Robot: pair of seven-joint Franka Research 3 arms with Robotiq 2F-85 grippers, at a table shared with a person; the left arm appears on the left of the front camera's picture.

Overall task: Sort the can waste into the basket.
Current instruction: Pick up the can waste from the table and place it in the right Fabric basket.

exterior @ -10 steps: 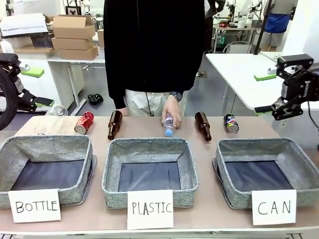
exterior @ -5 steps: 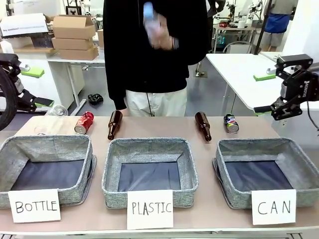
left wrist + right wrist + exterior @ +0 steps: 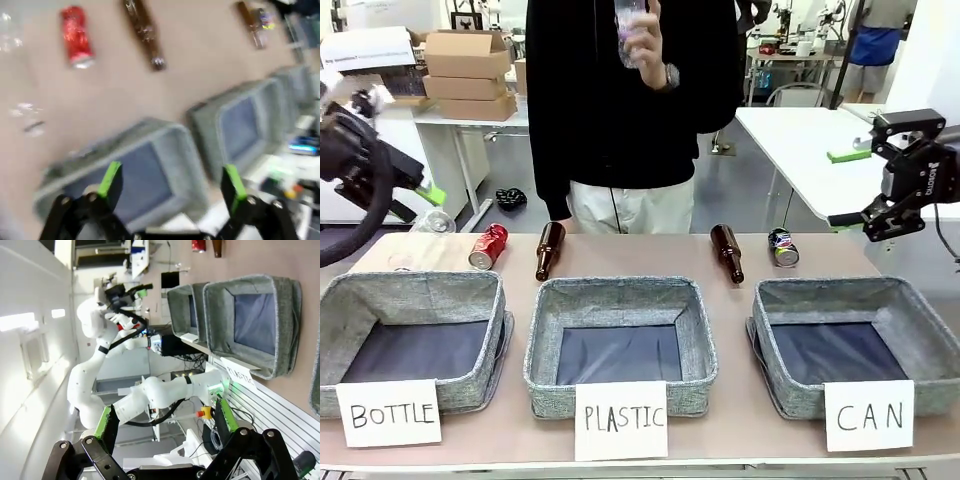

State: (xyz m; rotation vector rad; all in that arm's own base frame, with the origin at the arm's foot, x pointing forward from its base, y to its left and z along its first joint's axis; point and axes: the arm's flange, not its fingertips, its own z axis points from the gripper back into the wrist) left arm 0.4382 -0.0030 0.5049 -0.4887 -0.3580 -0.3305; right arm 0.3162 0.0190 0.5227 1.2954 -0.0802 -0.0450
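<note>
The red can point(image 3: 488, 246) lies at the table's far left, beside a brown bottle point(image 3: 549, 250). The dark blue can point(image 3: 783, 247) lies at the far right, just behind the grey basket point(image 3: 828, 291) with the "CAN" sign point(image 3: 869, 415). My left gripper point(image 3: 171, 180) is open and empty, high over the left baskets, with the red can point(image 3: 76, 36) far ahead of it. One green pad point(image 3: 432, 193) of it shows above the table's left end. My right gripper point(image 3: 870, 225) hangs open and empty, beyond the table's right end and above the CAN basket's far corner.
The "PLASTIC" basket point(image 3: 620, 290) stands in the middle and the "BOTTLE" basket point(image 3: 415, 285) on the left. A second brown bottle point(image 3: 727, 253) lies left of the blue can. The person behind the table holds a clear plastic bottle point(image 3: 630, 30) up high.
The person picked the clear bottle off the table and raised it high. My left arm swung down and in towards the table's left end. The right arm hardly moved.
</note>
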